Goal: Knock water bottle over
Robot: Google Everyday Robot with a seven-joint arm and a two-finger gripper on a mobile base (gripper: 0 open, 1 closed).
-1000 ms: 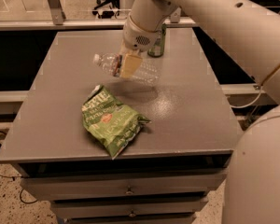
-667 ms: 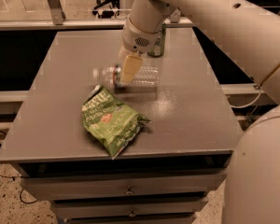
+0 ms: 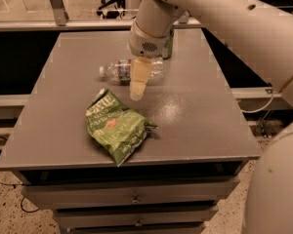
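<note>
The water bottle [image 3: 121,70] is a small clear ribbed bottle with a white cap and a red-banded label. It lies on its side on the grey table [image 3: 200,116], cap pointing left. My gripper [image 3: 136,92] hangs from the cream arm directly in front of the bottle's middle and covers part of it. Its tip points down just above the tabletop. I cannot tell whether it touches the bottle.
A green chip bag [image 3: 118,127] lies near the table's front edge, left of centre. A green soda can [image 3: 168,44] stands behind my wrist, mostly hidden. The arm crosses the upper right. Drawers sit under the tabletop.
The bottle has gone from tilted to lying flat on its side, cap to the left. My gripper has moved slightly forward in front of it.
</note>
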